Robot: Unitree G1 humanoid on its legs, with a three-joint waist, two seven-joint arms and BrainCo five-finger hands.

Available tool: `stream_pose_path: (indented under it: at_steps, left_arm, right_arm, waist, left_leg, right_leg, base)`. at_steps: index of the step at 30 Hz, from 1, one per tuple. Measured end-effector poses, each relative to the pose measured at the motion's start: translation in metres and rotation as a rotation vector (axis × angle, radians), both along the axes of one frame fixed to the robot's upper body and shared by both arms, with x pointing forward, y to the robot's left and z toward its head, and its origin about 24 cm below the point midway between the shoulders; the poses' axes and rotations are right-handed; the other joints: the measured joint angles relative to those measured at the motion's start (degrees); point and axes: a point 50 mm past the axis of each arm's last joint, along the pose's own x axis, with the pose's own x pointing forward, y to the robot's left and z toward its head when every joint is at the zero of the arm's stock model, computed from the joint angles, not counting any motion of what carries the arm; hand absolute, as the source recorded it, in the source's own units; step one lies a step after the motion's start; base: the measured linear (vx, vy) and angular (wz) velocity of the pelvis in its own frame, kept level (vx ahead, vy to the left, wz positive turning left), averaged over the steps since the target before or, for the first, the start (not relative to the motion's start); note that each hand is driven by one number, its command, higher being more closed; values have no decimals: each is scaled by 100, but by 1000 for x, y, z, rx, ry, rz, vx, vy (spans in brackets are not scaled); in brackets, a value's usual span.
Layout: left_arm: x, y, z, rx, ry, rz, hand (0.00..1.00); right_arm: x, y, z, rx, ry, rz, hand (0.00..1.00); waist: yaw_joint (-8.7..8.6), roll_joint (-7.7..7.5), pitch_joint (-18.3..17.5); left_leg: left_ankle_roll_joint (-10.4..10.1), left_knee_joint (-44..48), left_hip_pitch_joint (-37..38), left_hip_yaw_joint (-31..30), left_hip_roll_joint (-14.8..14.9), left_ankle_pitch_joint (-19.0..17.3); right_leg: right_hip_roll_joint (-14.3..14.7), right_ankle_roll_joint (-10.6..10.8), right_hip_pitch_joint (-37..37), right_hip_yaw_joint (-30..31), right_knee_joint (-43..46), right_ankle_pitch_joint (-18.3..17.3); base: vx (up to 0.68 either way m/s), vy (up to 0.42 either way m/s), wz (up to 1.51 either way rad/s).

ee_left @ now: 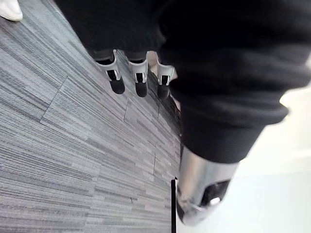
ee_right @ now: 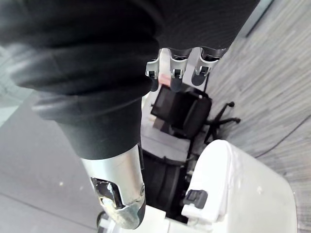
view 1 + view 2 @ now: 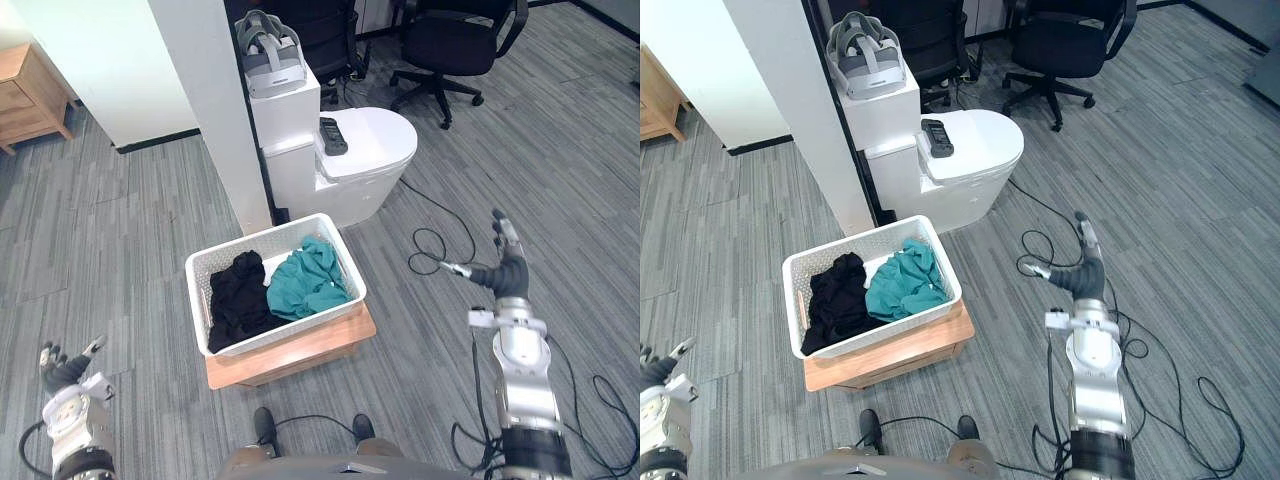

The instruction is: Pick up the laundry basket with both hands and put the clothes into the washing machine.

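A white laundry basket point(image 3: 290, 329) rests on a low wooden stand point(image 3: 310, 352) on the carpet in front of me. Inside it lie black clothes point(image 3: 238, 298) on the left and teal clothes point(image 3: 308, 282) on the right. Behind it stands a white toilet with a rounded lid. My left hand point(image 3: 62, 372) hangs low at the far left, open, well away from the basket. To the basket's right my right hand point(image 3: 507, 268) is raised, open with fingers spread, holding nothing.
A headset point(image 3: 270, 48) sits on the white box beside the toilet, and a black remote point(image 3: 333, 135) lies on the lid. A white pillar point(image 3: 215, 110) rises behind the basket. A black office chair point(image 3: 445, 40) stands at the back right, a wooden cabinet point(image 3: 30, 90) at the back left.
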Motion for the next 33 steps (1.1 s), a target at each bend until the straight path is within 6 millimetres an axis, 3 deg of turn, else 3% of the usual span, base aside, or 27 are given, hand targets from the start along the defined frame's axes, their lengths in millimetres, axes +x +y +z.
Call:
stream_pose_path:
  at_steps: [5,14,20,23,25,33]
  left_arm:
    - [40,-21,8,16,-7,-155,0]
    - [79,-56,18,48,-12,-373,0]
    - [93,-87,11,8,-6,-454,0]
    - [104,-98,15,-5,-19,-482,0]
    - [108,-103,17,-11,-29,-489,0]
    - [124,-116,27,-40,-75,-471,0]
  right_arm:
    - [24,5,9,-45,9,60,0]
    - [50,25,11,-60,62,161,0]
    - [63,50,14,-95,83,266,0]
    - [71,51,14,-94,101,262,0]
    - [72,51,13,-94,109,260,0]
    - [88,86,23,-100,93,347,0]
  waist:
    - [-13,36,251]
    - [-47,50,454]
    - [-34,152,612]
    - [-13,176,720]
    - [-1,191,769]
    - [26,272,951]
  left_leg:
    - [40,-34,-243,-14,24,155]
    - [10,-38,-460,113,128,321]
    - [7,-41,-581,223,200,391]
    - [12,-42,-694,216,215,470]
    - [13,-42,-698,211,215,483]
    - [21,-42,-882,216,231,566]
  right_leg:
    - [9,22,-244,13,-10,157]
    - [102,-10,-529,166,-38,387]
    - [157,-9,-664,293,-154,548]
    - [165,17,-753,291,-201,652]
    - [164,18,-753,287,-200,665]
    - [174,32,-934,302,-227,782]
  base:
    - [-77,-17,0]
    - [-43,-16,-10]
    - [-47,-17,-11]
    - [-11,-5,0]
    - [0,0,0]
    - [-2,-2,0]
